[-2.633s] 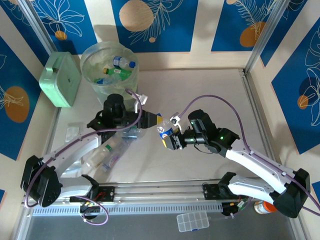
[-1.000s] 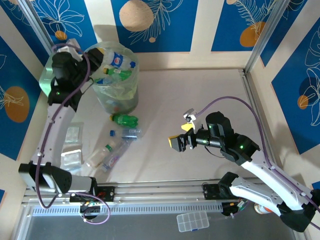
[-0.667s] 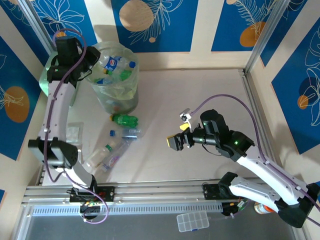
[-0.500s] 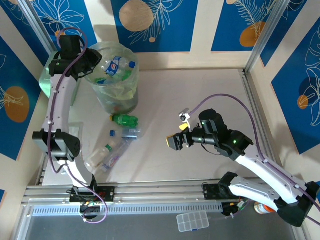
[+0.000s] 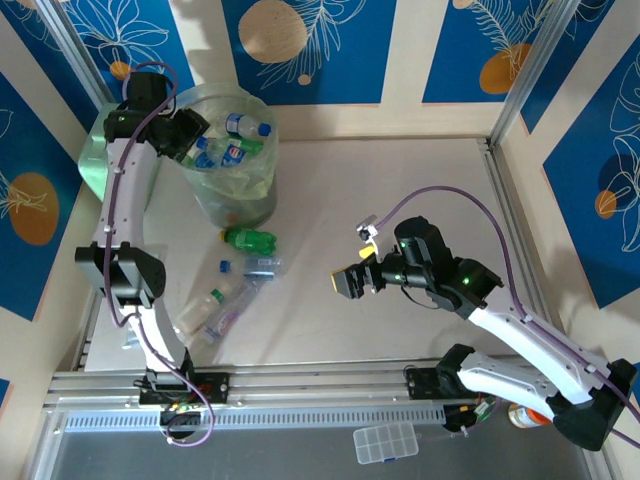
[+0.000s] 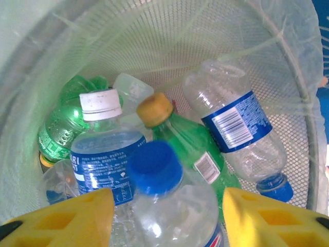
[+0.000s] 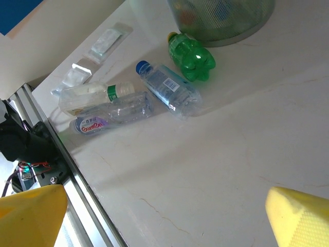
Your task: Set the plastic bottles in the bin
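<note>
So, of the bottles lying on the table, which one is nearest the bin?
The green bottle, lying just before the base of the bin. It is the only green one there; the rest lie farther off.

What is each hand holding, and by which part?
Nothing, apparently: the left hand is open above the bottles in the bin, the right hand open over the table.

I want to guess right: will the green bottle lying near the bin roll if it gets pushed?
Probably: the green bottle lies on its side on the smooth table, so it may roll. Its dented-looking body suggests thin, light, squashy plastic.
</note>
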